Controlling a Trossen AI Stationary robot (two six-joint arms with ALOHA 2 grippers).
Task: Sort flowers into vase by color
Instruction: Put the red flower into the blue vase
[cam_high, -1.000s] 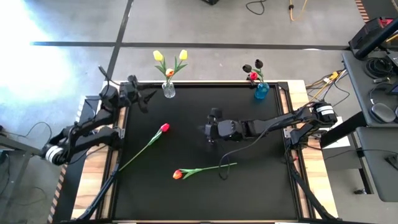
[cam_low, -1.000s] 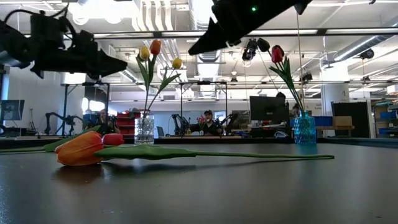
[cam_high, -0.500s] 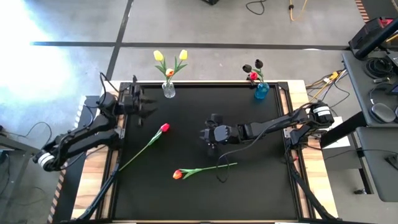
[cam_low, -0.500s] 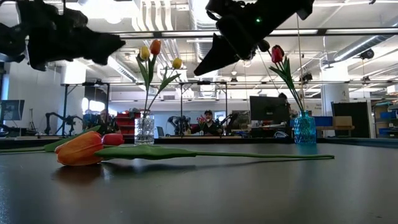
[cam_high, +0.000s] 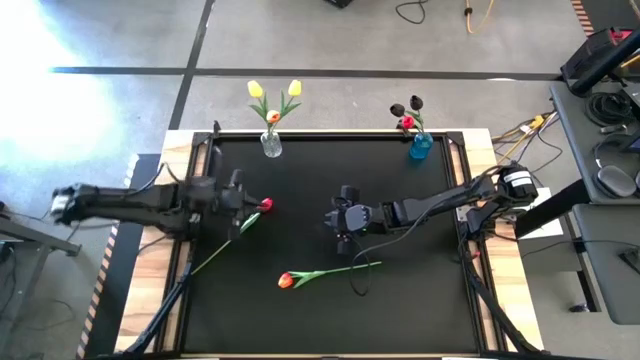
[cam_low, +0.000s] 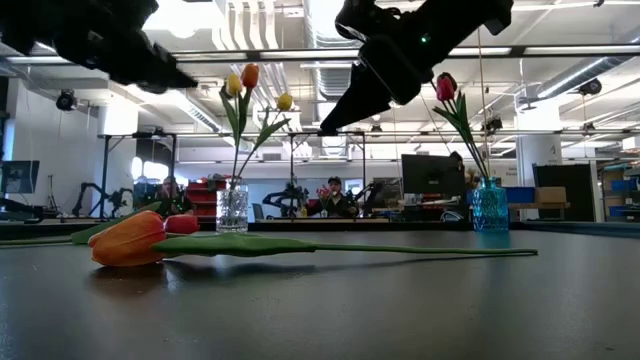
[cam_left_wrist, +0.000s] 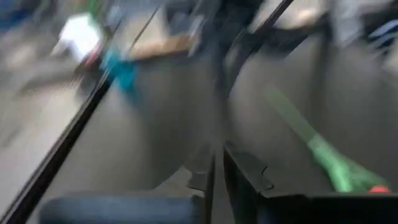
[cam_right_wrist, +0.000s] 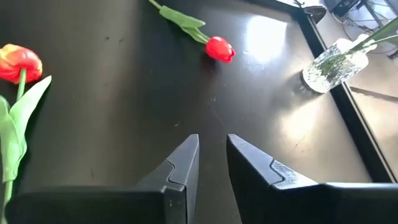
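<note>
On the matte black table (cam_high: 400, 300), two loose tulips lie flat. The red tulip (cam_high: 264, 205) rests left of centre, its thin green stem running diagonally toward the table's front-left edge. The orange tulip (cam_high: 286, 280) lies nearer the front, with a broad folded leaf and a slim stem pointing right.

At the back edge, a clear ribbed glass vase (cam_high: 271, 146) holds two yellow heads and one orange head. A blue glass vase (cam_high: 420, 147) holds a red and two dark, near-black heads.

The left gripper (cam_high: 240, 196) hovers well above the table near the red tulip's head; its own view shows smooth dark fingers (cam_left_wrist: 239, 171) drawn nearly together with only a slit between them, nothing clamped, though that view is smeared. The right gripper (cam_high: 338, 218) hovers above the table's centre, its angular fingers (cam_right_wrist: 183, 165) slightly parted and empty, pointing toward the red tulip.
</note>
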